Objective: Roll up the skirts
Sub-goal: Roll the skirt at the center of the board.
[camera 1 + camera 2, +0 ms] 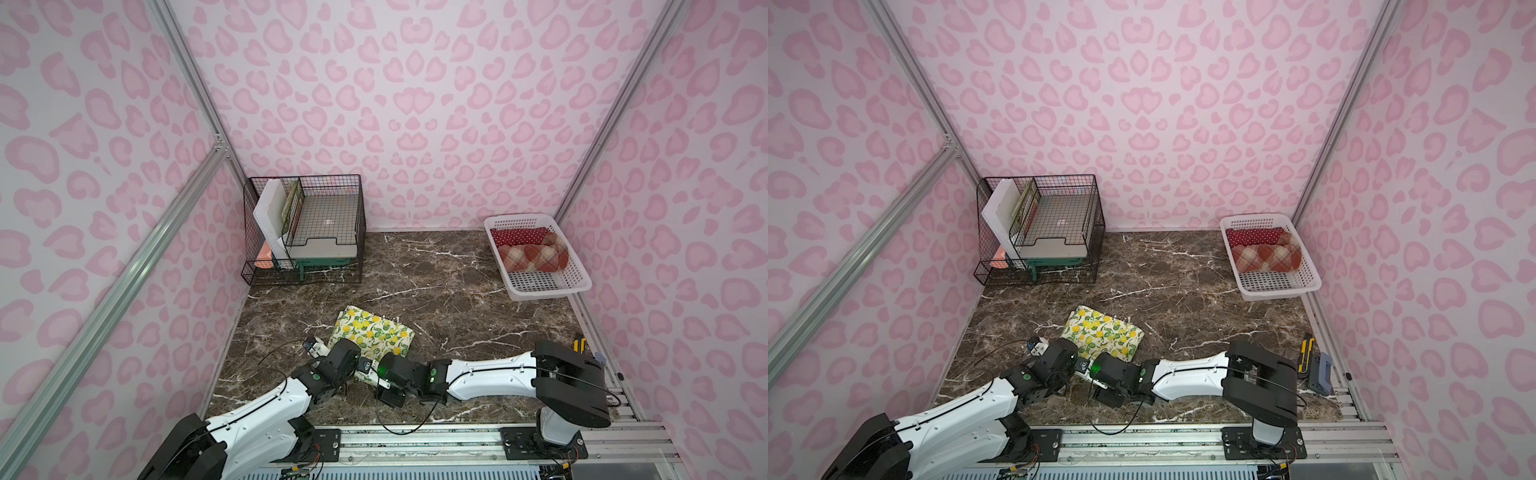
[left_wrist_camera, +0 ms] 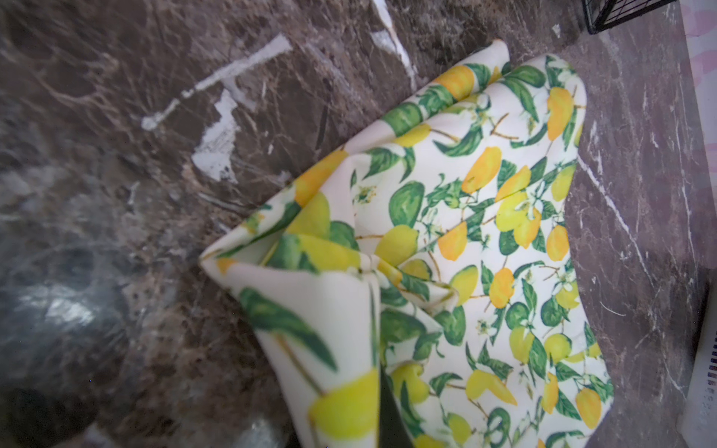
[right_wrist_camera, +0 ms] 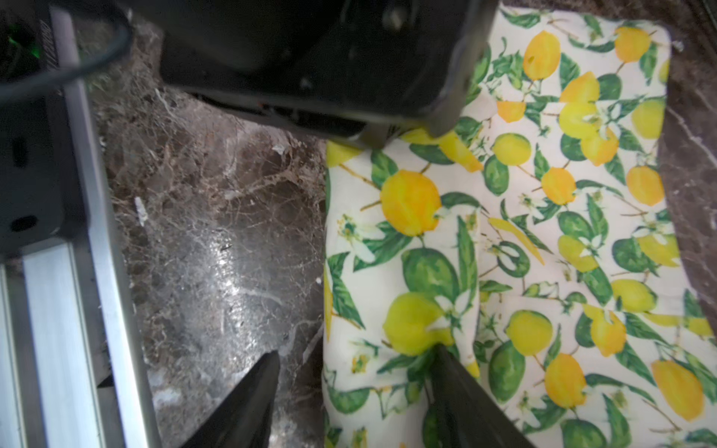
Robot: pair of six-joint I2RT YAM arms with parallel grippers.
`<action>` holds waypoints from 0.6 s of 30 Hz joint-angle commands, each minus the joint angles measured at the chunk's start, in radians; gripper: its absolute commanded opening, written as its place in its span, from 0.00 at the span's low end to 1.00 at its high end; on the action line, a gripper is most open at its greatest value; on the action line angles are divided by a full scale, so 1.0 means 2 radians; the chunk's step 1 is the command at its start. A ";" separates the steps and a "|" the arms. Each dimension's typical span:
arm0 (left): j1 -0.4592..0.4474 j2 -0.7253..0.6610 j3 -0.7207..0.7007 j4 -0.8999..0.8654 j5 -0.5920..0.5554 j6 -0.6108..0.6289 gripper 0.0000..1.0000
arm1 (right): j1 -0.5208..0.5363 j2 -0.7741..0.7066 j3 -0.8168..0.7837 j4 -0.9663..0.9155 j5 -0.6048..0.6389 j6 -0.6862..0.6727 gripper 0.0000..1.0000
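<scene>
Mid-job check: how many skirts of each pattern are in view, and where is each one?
Red polka-dot skirt: 1, in the white basket
Plaid skirt: 1, in the same basket
Lemon-print skirt: 1, on the marble table
Total: 3

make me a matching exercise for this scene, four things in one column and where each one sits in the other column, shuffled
Things:
1. lemon skirt
2. plaid skirt
3. polka-dot skirt
4. wire rack

Places:
a. in the white basket, around its middle
b. far left corner of the marble table
c. lying on the table's near side, outside the basket
d. in the basket, at its far end

Pairs: 1-c, 2-a, 3-d, 4-b
</scene>
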State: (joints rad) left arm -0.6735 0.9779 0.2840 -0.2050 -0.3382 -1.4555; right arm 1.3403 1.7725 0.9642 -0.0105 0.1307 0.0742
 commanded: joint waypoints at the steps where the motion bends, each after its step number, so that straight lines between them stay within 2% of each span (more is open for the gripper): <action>1: 0.001 -0.001 -0.008 0.002 0.019 0.006 0.00 | -0.014 0.018 -0.002 0.000 0.008 0.008 0.71; 7: 0.004 -0.011 -0.006 0.000 0.022 0.013 0.00 | -0.023 0.044 -0.006 -0.014 0.010 0.011 0.73; 11: 0.005 -0.022 -0.005 -0.001 0.028 0.017 0.00 | -0.023 0.052 0.002 -0.027 0.003 0.007 0.61; 13: 0.004 -0.023 -0.006 -0.001 0.031 0.017 0.00 | -0.023 0.055 0.007 -0.034 0.003 0.004 0.61; 18: 0.005 -0.020 -0.005 -0.007 0.030 0.018 0.00 | -0.029 0.034 0.009 -0.045 0.028 0.024 0.70</action>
State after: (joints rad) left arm -0.6621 0.9360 0.2710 -0.1921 -0.3187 -1.4418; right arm 1.2934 1.8576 0.9859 0.0177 0.1371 0.1032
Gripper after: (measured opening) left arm 0.116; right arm 0.687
